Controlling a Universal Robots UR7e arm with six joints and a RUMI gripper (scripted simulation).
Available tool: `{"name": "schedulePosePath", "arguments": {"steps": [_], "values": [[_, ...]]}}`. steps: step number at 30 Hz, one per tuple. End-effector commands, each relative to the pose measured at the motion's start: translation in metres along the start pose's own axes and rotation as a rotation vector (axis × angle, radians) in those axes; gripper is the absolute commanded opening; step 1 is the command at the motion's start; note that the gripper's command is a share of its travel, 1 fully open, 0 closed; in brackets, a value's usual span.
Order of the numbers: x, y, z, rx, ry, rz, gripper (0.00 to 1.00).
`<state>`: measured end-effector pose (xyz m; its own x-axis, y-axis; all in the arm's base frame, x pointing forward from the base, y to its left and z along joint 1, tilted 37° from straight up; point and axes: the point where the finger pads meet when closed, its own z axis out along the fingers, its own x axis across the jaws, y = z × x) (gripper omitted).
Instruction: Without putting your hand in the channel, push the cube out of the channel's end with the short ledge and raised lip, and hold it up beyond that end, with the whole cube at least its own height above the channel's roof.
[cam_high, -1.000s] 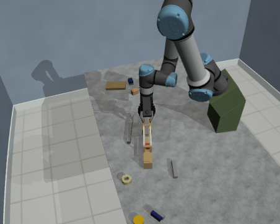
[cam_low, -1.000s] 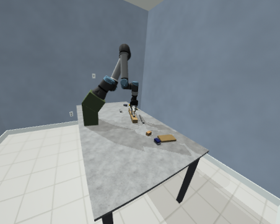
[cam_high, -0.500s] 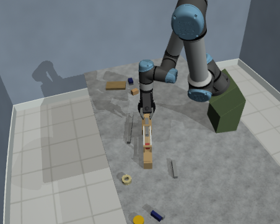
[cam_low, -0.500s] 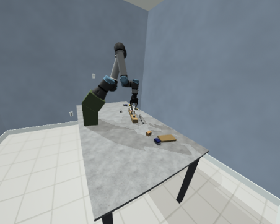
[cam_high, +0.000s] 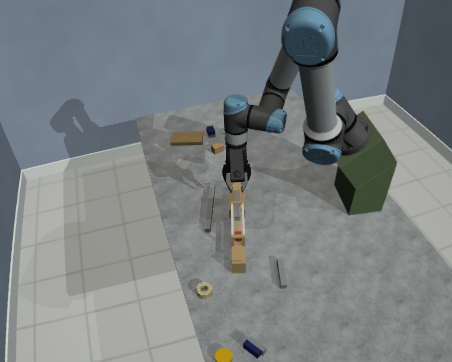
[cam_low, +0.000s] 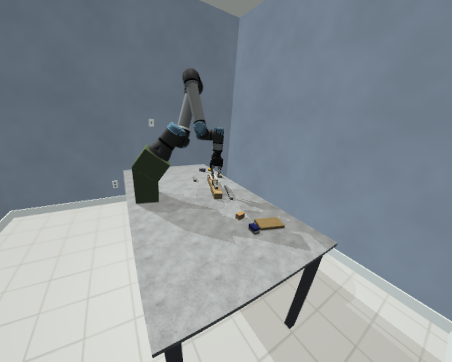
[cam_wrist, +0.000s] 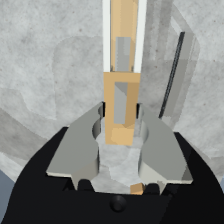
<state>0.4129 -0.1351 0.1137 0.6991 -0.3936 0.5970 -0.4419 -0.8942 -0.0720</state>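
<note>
The tan wooden channel (cam_high: 239, 252) (cam_low: 218, 195) (cam_wrist: 122, 77) lies on the table with white strips along its top. The red cube (cam_high: 238, 233) shows inside it, toward the end nearer the top camera; the wrist view does not show it. My gripper (cam_high: 237, 187) (cam_wrist: 120, 103) is partly open at the other end, one fingertip on each side of that end's wooden ledge in the wrist view. Neither fingertip clearly touches the wood. A grey strip (cam_wrist: 120, 102) shows along the channel's middle between the fingers, narrower than their gap; whether it is a loose bar I cannot tell.
A thin bar (cam_high: 209, 215) (cam_wrist: 171, 75) lies beside the channel, another bar (cam_high: 281, 274) on the other side. An orange block (cam_high: 217, 148) (cam_low: 240, 215), a blue block (cam_high: 211, 131) and a wooden board (cam_high: 187, 138) (cam_low: 269, 223) lie beyond the gripper. A tan ring (cam_high: 202, 288) lies near the table edge.
</note>
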Motion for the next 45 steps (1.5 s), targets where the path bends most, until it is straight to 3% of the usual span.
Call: {"name": "schedulePosePath", "arguments": {"steps": [1, 31, 45], "values": [[0.000, 0.000, 0.000, 0.000, 0.001, 0.000, 0.22], [0.000, -0.001, 0.000, 0.000, 0.001, 0.000, 0.22], [-0.012, -0.024, 0.000, 0.000, -0.001, -0.003, 0.22]]}}
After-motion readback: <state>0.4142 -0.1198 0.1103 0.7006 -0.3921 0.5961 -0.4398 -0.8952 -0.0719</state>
